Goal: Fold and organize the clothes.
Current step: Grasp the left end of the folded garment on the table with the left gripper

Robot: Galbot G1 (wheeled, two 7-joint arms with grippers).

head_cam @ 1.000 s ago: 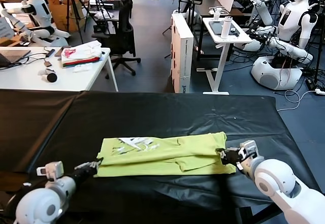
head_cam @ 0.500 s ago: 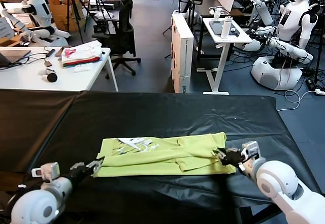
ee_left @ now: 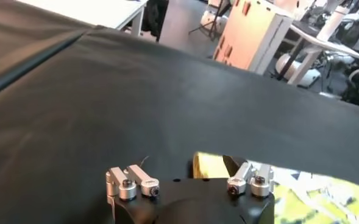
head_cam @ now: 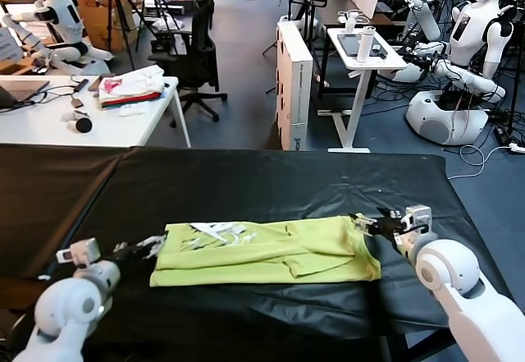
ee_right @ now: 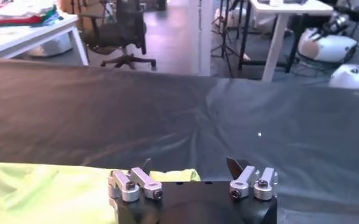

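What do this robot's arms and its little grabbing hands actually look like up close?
Both arms are smooth, rounded glossy white shells. The left gripper and right gripper are small and black, each with two thin dark fingers. Silver metal brackets with screws sit on a black housing behind them.

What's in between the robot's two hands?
The folded yellow T-shirt lies on the black table between left end effector and right end effector, in head view.

a folded t-shirt (head_cam: 267, 252) lies on a cloth-covered table (head_cam: 271, 183), toward its near edge. the left gripper (head_cam: 141, 247) sits at the shirt's left end, the right gripper (head_cam: 373, 223) at its far right corner.
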